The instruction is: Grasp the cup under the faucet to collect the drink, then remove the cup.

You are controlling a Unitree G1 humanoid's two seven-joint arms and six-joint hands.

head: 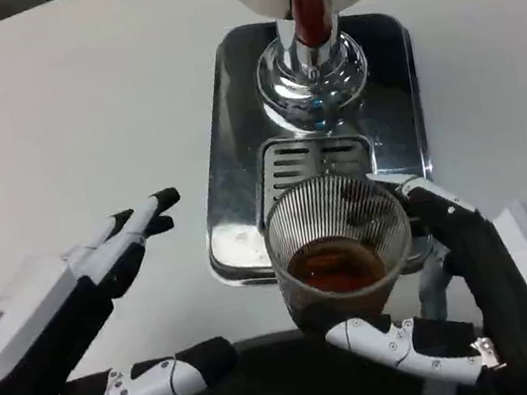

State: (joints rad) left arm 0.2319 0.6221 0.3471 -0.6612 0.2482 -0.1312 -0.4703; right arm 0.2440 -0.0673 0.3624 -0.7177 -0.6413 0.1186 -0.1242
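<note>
White table (49,111); right hand (455,267) around the cup (339,246), left hand (97,284) spread and empty

Ribbed clear cup (338,236), upright, amber drink inside, in front of faucet (314,59)

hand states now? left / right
Left hand: open, fingers apart, holding nothing, off to the side of the tray.
Right hand: holding the ribbed cup, which has brown drink in it.

white table (48,101), steel tray (228,163) resting on it
</note>
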